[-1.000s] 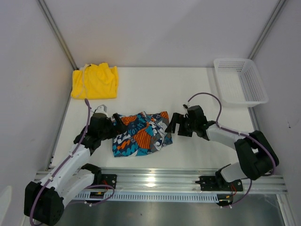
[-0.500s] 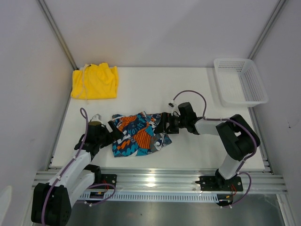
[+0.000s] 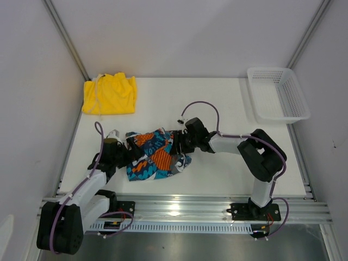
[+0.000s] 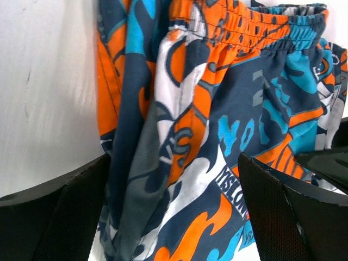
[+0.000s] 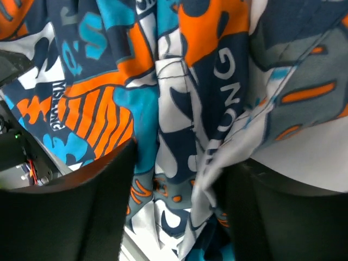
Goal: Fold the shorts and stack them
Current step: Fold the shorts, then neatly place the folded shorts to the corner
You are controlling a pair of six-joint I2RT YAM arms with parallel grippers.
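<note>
My left gripper [image 4: 173, 163] stood wide open around the printed shorts [image 3: 155, 160]. My right gripper [image 5: 182, 157] had cloth between its fingers; whether it gripped, I could not tell.

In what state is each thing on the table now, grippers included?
yellow shorts: folded flat, far left corner.
printed shorts: bunched up, unfolded, between both grippers.
basket: upright, far right.
left gripper: open, astride the printed cloth.
right gripper: astride the printed cloth, grip unclear.

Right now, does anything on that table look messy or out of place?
The printed shorts lie crumpled near the front, while the yellow shorts sit neatly folded in the far left corner. Nothing is spilled.
</note>
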